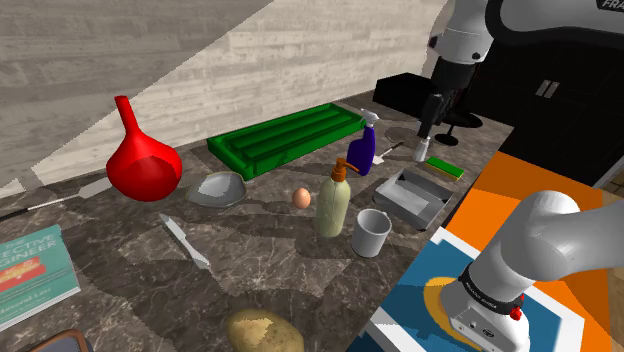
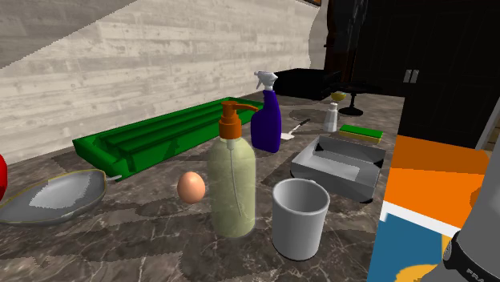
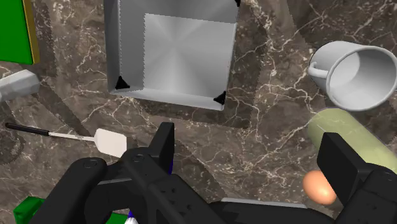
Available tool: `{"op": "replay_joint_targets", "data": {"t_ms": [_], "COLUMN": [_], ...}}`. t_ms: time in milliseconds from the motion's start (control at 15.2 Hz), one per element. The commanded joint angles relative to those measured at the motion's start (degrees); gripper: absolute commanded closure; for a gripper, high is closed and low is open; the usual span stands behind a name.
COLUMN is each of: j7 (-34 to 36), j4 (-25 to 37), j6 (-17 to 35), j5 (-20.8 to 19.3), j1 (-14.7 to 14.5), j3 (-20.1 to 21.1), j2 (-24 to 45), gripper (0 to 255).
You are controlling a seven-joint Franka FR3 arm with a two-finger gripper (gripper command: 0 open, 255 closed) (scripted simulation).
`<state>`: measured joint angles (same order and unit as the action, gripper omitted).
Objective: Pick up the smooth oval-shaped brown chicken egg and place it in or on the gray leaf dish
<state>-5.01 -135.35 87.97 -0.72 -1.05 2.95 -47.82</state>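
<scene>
Our gripper point(image 3: 249, 137) hangs above the counter with its fingers wide apart and nothing between them. Directly under it sits the open grey tray point(image 3: 175, 54). A white spatula point(image 3: 111, 141) lies just beside the tray, and a blue spray bottle point(image 1: 362, 150) stands close by.

Farther out from the gripper stand the white cup point(image 1: 371, 232) and the tall soap pump bottle point(image 1: 334, 205), and these worry us most. The brown egg point(image 1: 301, 197) rests on the marble counter point(image 1: 270, 260) just beyond the bottle. We judge that a low, straight approach would clip the pump head and tip the bottle onto the egg, so coming down from above looks safer.

The egg itself is smooth and rounded, and we expect it to squirt out of an off-centre pinch or roll away. Farthest from the gripper, past the egg, lies the grey leaf dish point(image 1: 220, 189), shallow enough that a dropped egg might roll off.
</scene>
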Motion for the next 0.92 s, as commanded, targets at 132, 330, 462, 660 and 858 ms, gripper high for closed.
{"op": "replay_joint_targets", "data": {"t_ms": [132, 330, 462, 660, 858], "j7": [1.29, 3.22, 4.55, 6.61, 8.87], "j4": [-1.95, -4.30, -5.46, -6.59, -6.95], "j6": [4.06, 10.25, 14.41, 20.67, 26.84], "j5": [0.78, 1.76, 2.24, 2.65, 2.54], "j1": [-0.59, -1.43, -1.94, -2.50, -2.78], "j3": [1.60, 4.05, 5.71, 8.29, 10.96], "j2": [1.28, 3.87, 6.05, 9.97, 14.60], "gripper": [0, 0, 0, 0, 0]}}
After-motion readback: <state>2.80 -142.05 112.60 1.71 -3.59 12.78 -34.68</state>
